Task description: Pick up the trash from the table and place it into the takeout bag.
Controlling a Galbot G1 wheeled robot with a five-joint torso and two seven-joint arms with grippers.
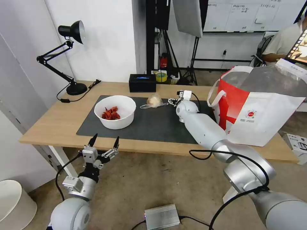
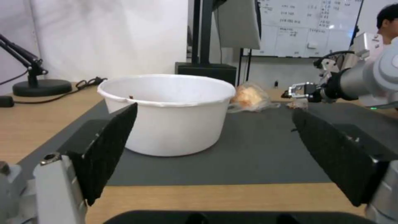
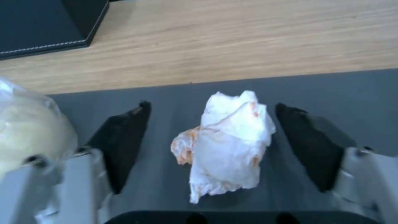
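Note:
On the dark grey mat [image 1: 153, 124] of the table [image 1: 51, 124], a crumpled white tissue [image 3: 226, 143] with orange stains lies between the fingers of my open right gripper [image 3: 213, 105], untouched by either finger. That gripper [image 1: 172, 101] reaches over the mat's far side, just right of the clear bag with a beige lump [image 1: 154, 101]. The white bowl with red shells [image 1: 115, 111] stands on the mat's left part. My left gripper [image 1: 104, 139] hangs open in front of the table's front edge, facing the bowl [image 2: 166, 112]. The takeout bag [image 1: 255, 108] stands open at the table's right end.
A black desk lamp [image 1: 72, 57] stands at the table's far left, its cable trailing toward the back edge. A black box [image 1: 142, 82] sits at the back edge behind the clear bag. On the floor lie a silver box [image 1: 162, 216] and a white bin [image 1: 14, 204].

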